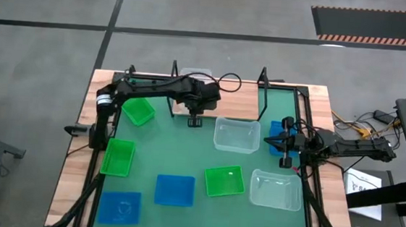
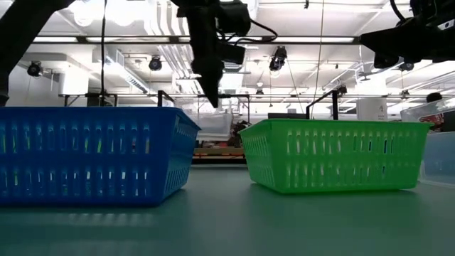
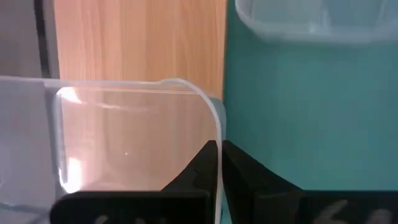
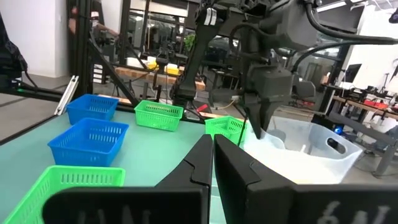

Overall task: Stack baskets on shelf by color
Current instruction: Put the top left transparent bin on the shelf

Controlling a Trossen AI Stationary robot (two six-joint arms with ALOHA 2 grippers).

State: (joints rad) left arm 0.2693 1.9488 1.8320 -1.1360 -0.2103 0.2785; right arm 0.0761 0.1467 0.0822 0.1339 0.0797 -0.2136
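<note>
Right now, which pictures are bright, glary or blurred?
Low view: ceiling lights glare and the arms are dark shapes against them, the blue basket sharp. Left wrist view: the clear basket is soft, with bright glints. High view: even light.

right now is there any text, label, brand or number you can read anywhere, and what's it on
None can be read.
Clear basket on the shelf, pinched at its rim by the left end effector: no label shows.
Blue basket and green basket: plain, no markings.
White paper off the table's right edge: has marks, too small to read.
Right end effector: no lettering visible.
</note>
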